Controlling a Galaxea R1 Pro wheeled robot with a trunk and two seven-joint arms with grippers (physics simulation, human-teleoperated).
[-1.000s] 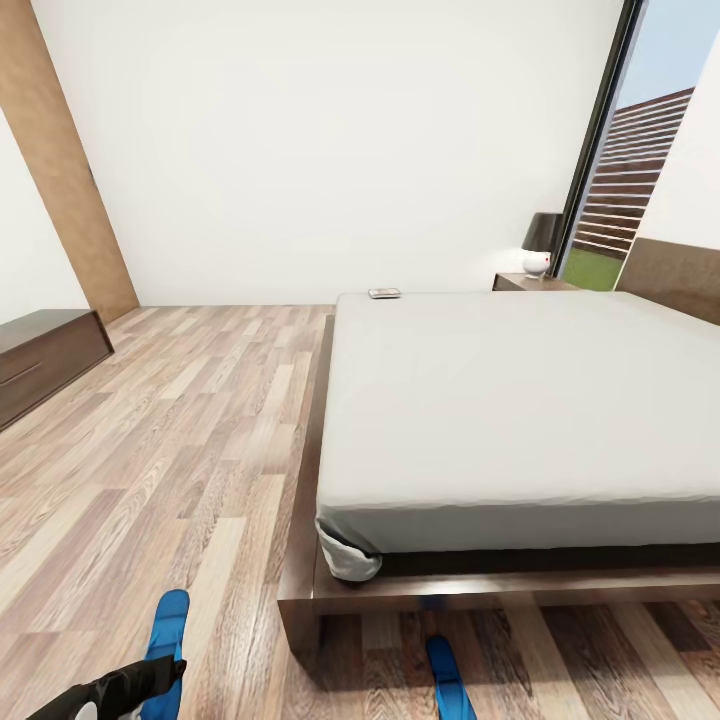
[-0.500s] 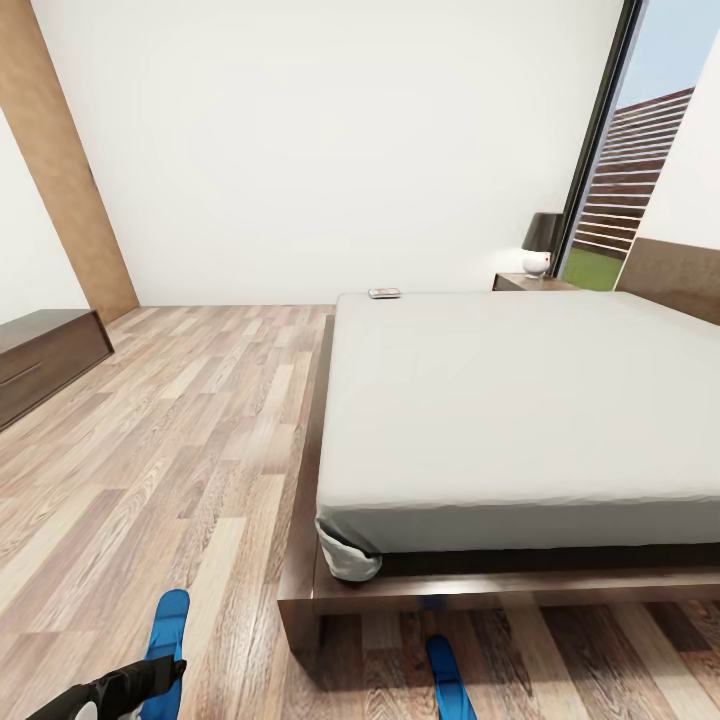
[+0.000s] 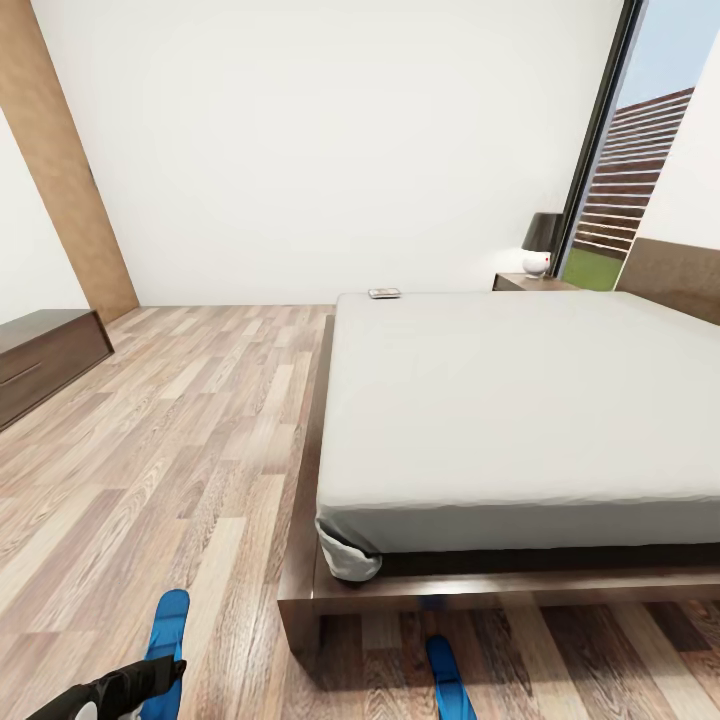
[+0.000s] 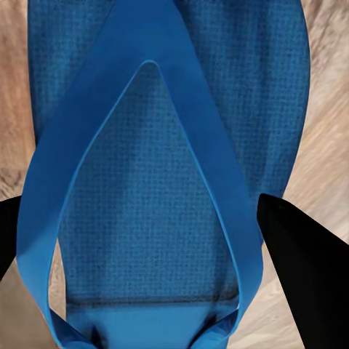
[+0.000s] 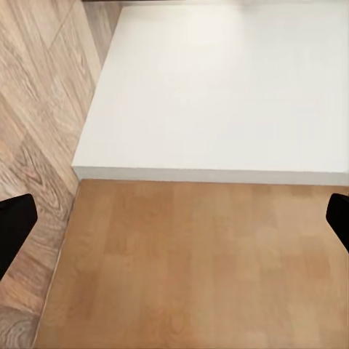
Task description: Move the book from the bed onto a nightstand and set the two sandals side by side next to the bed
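— Blue is what stands out from the head camera: one sandal (image 3: pixel 166 625) on the plank floor (image 3: pixel 180 430) off the bed's near left corner, the left gripper (image 3: pixel 150 683) over its near end. A second sandal (image 3: pixel 447 678) lies in front of the bed (image 3: pixel 520 400) frame's foot, well apart from the first.

— And the book?

— The book (image 3: pixel 384 293) sits at the mattress's far left corner; beyond the bed is a nightstand (image 3: pixel 528 282) with a lamp (image 3: pixel 541 243).

— What does the left wrist camera give?

— The sandal (image 4: pixel 167 182) lies directly beneath the left gripper (image 4: pixel 142 240), its long axis running along the camera's line of sight. Both dark fingers (image 4: pixel 298 269) stand spread wide, one off each long edge, so the jaws straddle its width. They hold nothing; I can't tell whether the tips have reached the sole.

— So the left arm is nearer?

— Yes. I judge the coming move needs a straight drop and a squeeze across the width.

— Right wrist camera?

— The right gripper (image 5: pixel 174 225) is wide open and empty, over a flat light-wood (image 5: pixel 189 262) and white surface (image 5: pixel 218 87).
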